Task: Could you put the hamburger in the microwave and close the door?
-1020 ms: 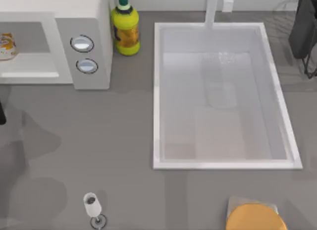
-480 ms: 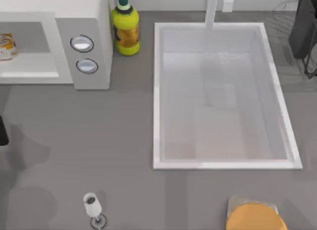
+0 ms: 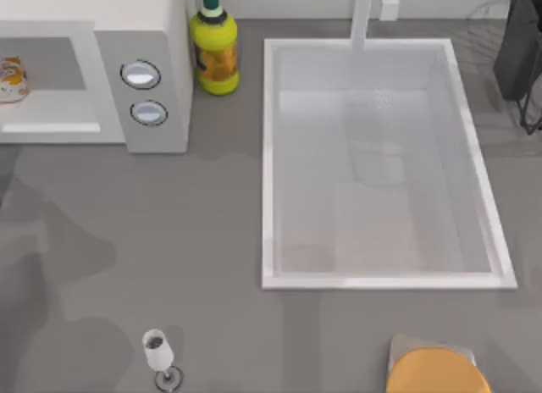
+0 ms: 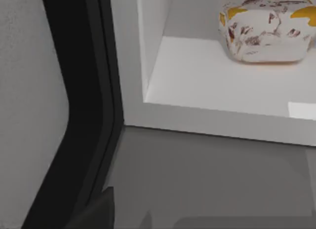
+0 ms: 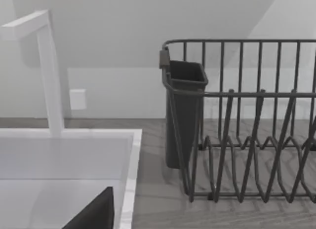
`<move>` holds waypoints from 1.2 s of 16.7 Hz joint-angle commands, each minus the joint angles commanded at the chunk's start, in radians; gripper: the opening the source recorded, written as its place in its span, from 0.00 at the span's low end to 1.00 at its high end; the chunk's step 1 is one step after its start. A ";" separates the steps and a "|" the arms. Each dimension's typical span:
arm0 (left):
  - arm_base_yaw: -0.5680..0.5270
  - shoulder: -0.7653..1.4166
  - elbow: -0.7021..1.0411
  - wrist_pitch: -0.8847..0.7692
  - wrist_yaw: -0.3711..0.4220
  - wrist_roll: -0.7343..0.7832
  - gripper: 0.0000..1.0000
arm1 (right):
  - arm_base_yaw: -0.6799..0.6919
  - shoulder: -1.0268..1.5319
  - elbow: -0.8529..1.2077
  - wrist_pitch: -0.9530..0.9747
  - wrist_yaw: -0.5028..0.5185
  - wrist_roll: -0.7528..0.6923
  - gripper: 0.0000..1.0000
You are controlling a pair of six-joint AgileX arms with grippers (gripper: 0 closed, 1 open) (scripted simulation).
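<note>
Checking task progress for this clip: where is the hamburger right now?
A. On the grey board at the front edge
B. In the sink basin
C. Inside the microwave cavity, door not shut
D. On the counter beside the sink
C: the hamburger sits on the white floor of the microwave cavity, whose front is uncovered in the top view.

The hamburger [image 3: 10, 80] sits at nine o'clock of the top view, its left part cut by the picture's edge, as is the microwave [image 3: 127, 71]. The orange disc [image 3: 436, 372] at five o'clock runs off the lower edge. The dish rack [image 5: 256, 120] runs off the right wrist view's edge.
</note>
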 joint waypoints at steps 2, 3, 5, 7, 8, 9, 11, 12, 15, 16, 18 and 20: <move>0.000 -0.058 0.013 -0.072 -0.002 -0.003 1.00 | 0.000 0.000 0.000 0.000 0.000 0.000 1.00; -0.001 -0.087 0.019 -0.111 -0.003 -0.004 1.00 | 0.000 0.000 0.000 0.000 0.000 0.000 1.00; -0.002 -0.144 0.030 -0.191 -0.004 -0.004 1.00 | 0.000 0.000 0.000 0.000 0.000 0.000 1.00; -0.002 -0.198 0.040 -0.271 -0.004 -0.004 1.00 | 0.000 0.000 0.000 0.000 0.000 0.000 1.00; -0.002 -0.222 0.045 -0.309 -0.003 -0.004 1.00 | 0.000 0.000 0.000 0.000 0.000 0.000 1.00; -0.001 -0.244 0.049 -0.346 -0.002 -0.003 1.00 | 0.000 0.000 0.000 0.000 0.000 0.000 1.00; 0.000 -0.283 0.057 -0.412 -0.001 -0.003 1.00 | 0.000 0.000 0.000 0.000 0.000 0.000 1.00; 0.000 -0.299 0.060 -0.442 0.000 -0.002 1.00 | 0.000 0.000 0.000 0.000 0.000 0.000 1.00; -0.001 -0.334 0.067 -0.508 0.002 -0.002 1.00 | 0.000 0.000 0.000 0.000 0.000 0.000 1.00; -0.001 -0.340 0.069 -0.522 0.002 -0.001 1.00 | 0.000 0.000 0.000 0.000 0.000 0.000 1.00; -0.001 -0.345 0.070 -0.532 0.001 -0.001 1.00 | 0.000 0.000 0.000 0.000 0.000 0.000 1.00; -0.001 -0.345 0.070 -0.532 0.001 -0.001 1.00 | 0.000 0.000 0.000 0.000 0.000 0.000 1.00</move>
